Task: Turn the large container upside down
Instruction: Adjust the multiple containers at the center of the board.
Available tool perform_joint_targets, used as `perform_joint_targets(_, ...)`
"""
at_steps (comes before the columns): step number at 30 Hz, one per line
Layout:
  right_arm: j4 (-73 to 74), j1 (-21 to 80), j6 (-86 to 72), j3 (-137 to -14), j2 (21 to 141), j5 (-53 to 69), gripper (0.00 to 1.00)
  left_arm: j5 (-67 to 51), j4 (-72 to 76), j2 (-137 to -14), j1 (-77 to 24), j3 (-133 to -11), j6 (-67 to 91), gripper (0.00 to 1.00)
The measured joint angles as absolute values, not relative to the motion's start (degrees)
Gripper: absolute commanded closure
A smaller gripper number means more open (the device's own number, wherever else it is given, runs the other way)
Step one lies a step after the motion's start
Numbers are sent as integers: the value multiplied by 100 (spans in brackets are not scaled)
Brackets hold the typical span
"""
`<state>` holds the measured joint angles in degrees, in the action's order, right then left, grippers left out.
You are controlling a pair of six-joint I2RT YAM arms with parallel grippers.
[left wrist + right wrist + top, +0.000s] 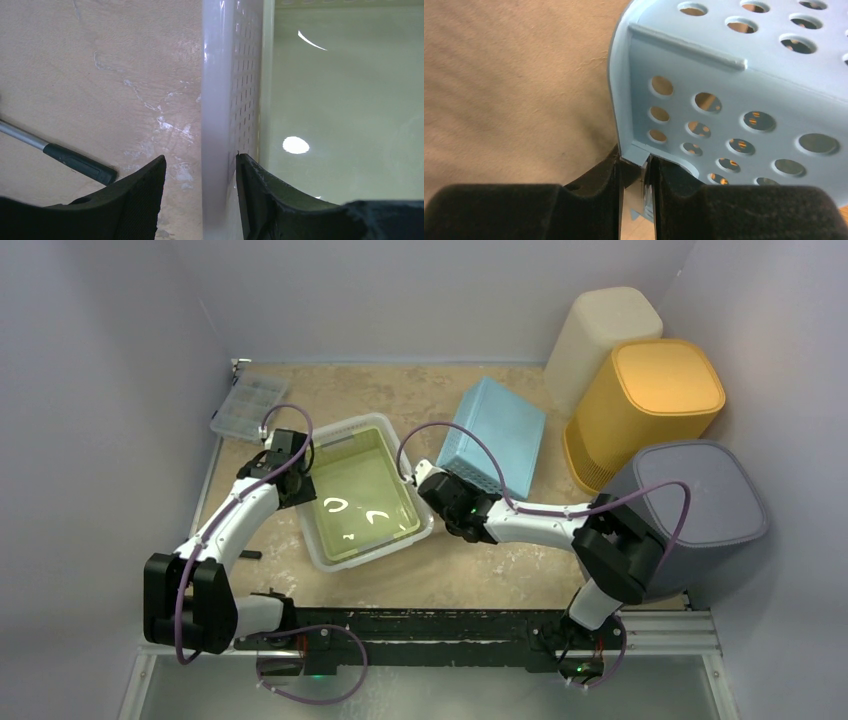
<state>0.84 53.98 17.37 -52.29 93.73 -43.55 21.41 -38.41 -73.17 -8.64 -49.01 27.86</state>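
The large container [350, 424] is a wide white tub with a pale green floor. It stands upright, mouth up, at the table's middle. My left gripper [298, 480] straddles its left wall [215, 100]. The jaws are open [200, 160]: the inner finger lies near the perforated wall and the outer finger stands clear of it. My right gripper [440, 475] is to the right of the tub, shut [645, 162] on the rim corner of a light blue perforated basket [495, 430] [734, 100]. That basket is tilted with its base up.
Beige [600, 340], yellow [645, 405] and grey [690, 505] bins stand upside down at the right wall. A clear organiser box [247, 405] lies at the back left. A black-handled tool [75, 162] lies on the table left of the tub.
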Motion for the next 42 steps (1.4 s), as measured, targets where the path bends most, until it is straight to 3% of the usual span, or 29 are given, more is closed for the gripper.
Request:
perform_joint_targets(16, 777, 5413, 1356, -5339, 9148, -3771, 78, 2115, -3837, -7317, -864, -4901, 2783, 48)
perform_joint_targets(17, 805, 5419, 1356, -5347, 9139, -3754, 75, 2110, -3835, -7317, -864, -4901, 2783, 48)
perform_joint_targets(20, 897, 5433, 1365, -5371, 9137, -3647, 53, 2104, -3835, -7317, -864, -4901, 2781, 48)
perform_joint_targets(21, 921, 5437, 1321, -5380, 9135, -3583, 49, 2104, -3835, -7317, -864, -4901, 2781, 48)
perform_joint_targets(31, 1105, 5551, 1269, -5443, 8910, -3286, 48, 2102, -3833, -7317, -862, -4901, 2779, 48)
perform_joint_targets(35, 1140, 5599, 939, -5443, 8532, -3363, 34, 2102, -3833, -7317, -862, -4901, 2779, 48)
perform_joint_targets(37, 1131, 5625, 443, -5441, 8189, -3546, 8, 2099, -3833, -7317, -862, -4901, 2779, 48)
perform_joint_targets(38, 1133, 5634, 102, -5441, 7975, -3680, 2, 2099, -3833, -7314, -862, -4901, 2779, 48)
perform_joint_targets(42, 1575, 5614, -1809, -5452, 7323, -4501, 1, 2080, -3830, -7312, -862, -4901, 2775, 48)
